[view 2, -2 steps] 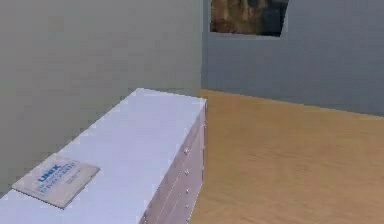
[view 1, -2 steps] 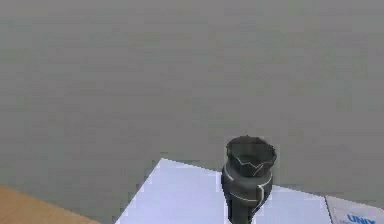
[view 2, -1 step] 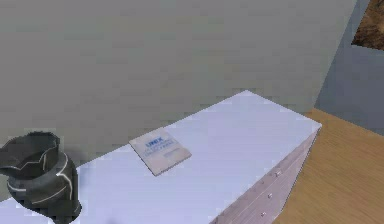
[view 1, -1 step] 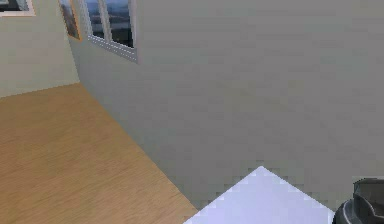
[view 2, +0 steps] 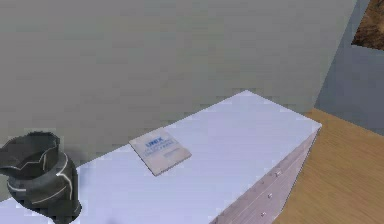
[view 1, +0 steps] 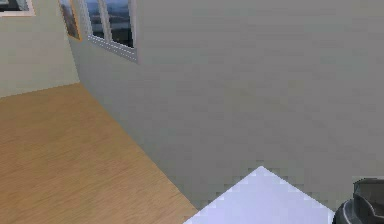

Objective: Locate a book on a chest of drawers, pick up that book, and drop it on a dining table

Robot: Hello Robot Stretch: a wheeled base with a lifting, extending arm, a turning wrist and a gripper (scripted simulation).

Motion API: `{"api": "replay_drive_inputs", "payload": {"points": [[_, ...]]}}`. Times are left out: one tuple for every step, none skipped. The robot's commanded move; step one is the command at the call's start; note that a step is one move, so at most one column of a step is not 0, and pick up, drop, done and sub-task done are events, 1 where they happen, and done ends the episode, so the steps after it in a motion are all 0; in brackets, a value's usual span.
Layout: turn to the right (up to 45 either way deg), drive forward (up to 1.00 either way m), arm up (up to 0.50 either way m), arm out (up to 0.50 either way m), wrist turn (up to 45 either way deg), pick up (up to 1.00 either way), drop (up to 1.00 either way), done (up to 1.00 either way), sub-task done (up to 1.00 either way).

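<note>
In the forward view, a wooden floor (view 1: 70, 150) runs from the left side toward the far corner of the room, and a long grey wall (view 1: 250, 90) crosses the picture from upper left to lower right. High on this wall, near the top left, there is a window (view 1: 112, 25) with a pale frame, and just left of it hangs a small framed picture (view 1: 70, 18) whose content I cannot make out. At the bottom edge, one white corner of the chest of drawers (view 1: 260, 200) comes into the picture, close against the wall. At the bottom right corner, the upper part of a dark vase (view 1: 366, 200) is seen. In the arm side view, the chest of drawers (view 2: 240, 125) lies across the picture, with its white top along the grey wall (view 2: 150, 50). Its drawer fronts (view 2: 285, 185), with small knobs, face the lower right. The book (view 2: 162, 152) lies flat on this top, near the middle and toward the wall side. Its cover is pale with a small blue mark. The dark vase (view 2: 38, 175) stands upright on the same top at the left end, well apart from the book. Wooden floor (view 2: 350, 170) shows beyond the right end of the chest. How the fingers of the gripper stand, I cannot tell from these pictures.
</note>
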Motion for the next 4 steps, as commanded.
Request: {"api": "replay_drive_inputs", "payload": {"points": [[0.0,0.00,0.38,0.00,0.0,0.00,0.00,0.00,0.00],[0.0,0.00,0.00,0.24,0.0,0.00,0.00,0.00,0.00],[0.0,0.00,0.00,0.00,45.0,0.00,0.00,0.00,0.00],[0.0,0.00,0.00,0.00,45.0,0.00,0.00,0.00,0.00]]}}
